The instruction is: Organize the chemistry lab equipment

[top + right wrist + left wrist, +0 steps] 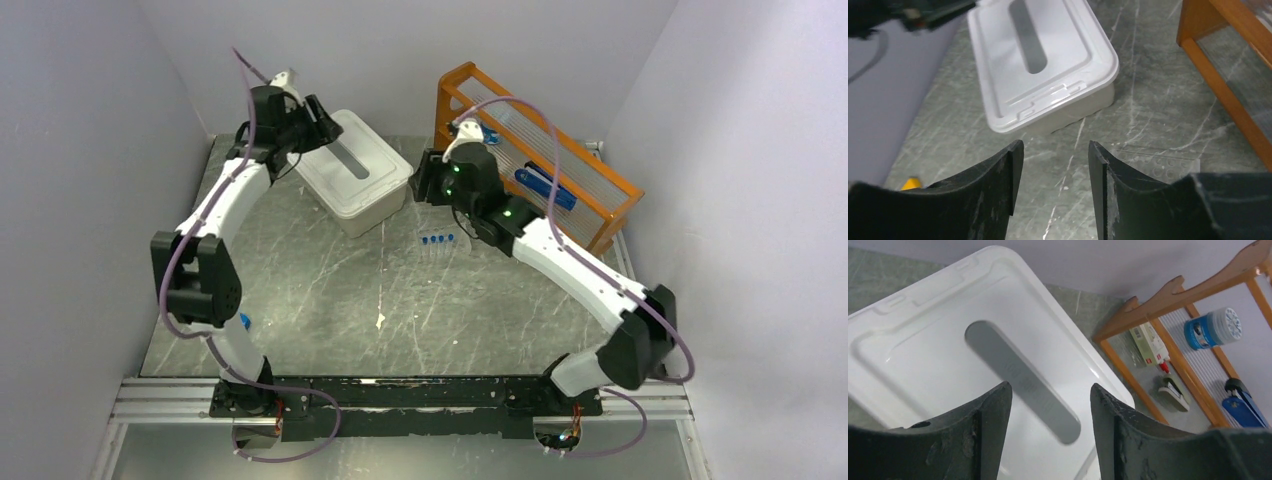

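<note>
While the left gripper (1050,395) is hovering over the far-edge white box (352,175), the right gripper (1050,147) is probably lining up a descent onto the tube rack (437,243); both jaws are gaping wide, empty.

A robotics lab cell: blank walls (90,120) box in a marbled bench (330,300), arms (225,200) bolted to a metal rail (160,398).

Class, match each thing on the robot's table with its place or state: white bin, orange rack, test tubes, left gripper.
Things:
1. white lidded bin
2. orange wooden rack
3. blue-capped test tubes
4. left gripper

Places or states:
A. open, above the bin
B. far right corner of the table
C. lid on, long grey strip on top
D. in a clear rack, mid-table

Pairs: 1-C, 2-B, 3-D, 4-A
</note>
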Motion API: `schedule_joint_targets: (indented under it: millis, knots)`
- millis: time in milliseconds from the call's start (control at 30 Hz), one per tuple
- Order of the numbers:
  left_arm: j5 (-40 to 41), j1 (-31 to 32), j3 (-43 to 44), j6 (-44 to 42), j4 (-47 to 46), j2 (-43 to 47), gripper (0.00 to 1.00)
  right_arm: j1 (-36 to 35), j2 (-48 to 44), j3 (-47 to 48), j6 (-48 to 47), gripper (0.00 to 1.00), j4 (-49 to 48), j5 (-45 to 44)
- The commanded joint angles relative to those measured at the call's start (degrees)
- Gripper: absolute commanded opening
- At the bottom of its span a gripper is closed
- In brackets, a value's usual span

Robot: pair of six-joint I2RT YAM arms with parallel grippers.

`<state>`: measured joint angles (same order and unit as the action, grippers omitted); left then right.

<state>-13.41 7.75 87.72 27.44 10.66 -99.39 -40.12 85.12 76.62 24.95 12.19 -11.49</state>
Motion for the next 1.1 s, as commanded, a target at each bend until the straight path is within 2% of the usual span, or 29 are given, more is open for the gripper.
schedule_joint_targets:
  millis: [0, 167, 367, 467, 600, 733, 867, 1067]
  knots:
    - [7.11, 3.2, 5.2, -0.38, -4.07, -6.85, 0.63, 0.26, -7.04, -3.05, 0.54, 0.55, 0.0, 3.25]
    - [12.97, 5.77, 12.05, -1.37, 1.08, -14.66, 0.61, 0.22, -13.72, -6.53, 1.17, 0.57, 3.05, 2.92]
    - [16.0, 6.84, 12.46, -1.4, 4.56, -18.32, 0.59, 0.24, -18.39, -9.97, 2.83, 0.57, 6.99, 1.22]
    - [17.98, 6.82, 13.72, -0.81, 7.88, -20.65, 0.56, 0.23, -19.83, -10.9, 3.66, 0.57, 8.81, 0.33]
    - [19.95, 6.84, 15.42, -0.35, 10.96, -21.36, 0.54, 0.22, -20.11, -8.9, 4.74, 0.57, 14.59, -2.78]
    - [18.78, 6.84, 16.96, -2.19, 11.01, -18.58, 0.55, 0.22, -18.62, -3.88, 5.18, 0.58, 24.11, -4.79]
    - [15.09, 6.83, 18.35, -6.35, 12.1, -13.34, 0.63, 0.25, -21.42, -5.94, 3.46, 0.68, 24.59, -3.16]
    - [13.94, 6.86, 7.52, -10.05, 12.86, 3.79, 0.79, 0.22, -24.32, -6.92, 3.0, 0.88, 30.33, -6.45]
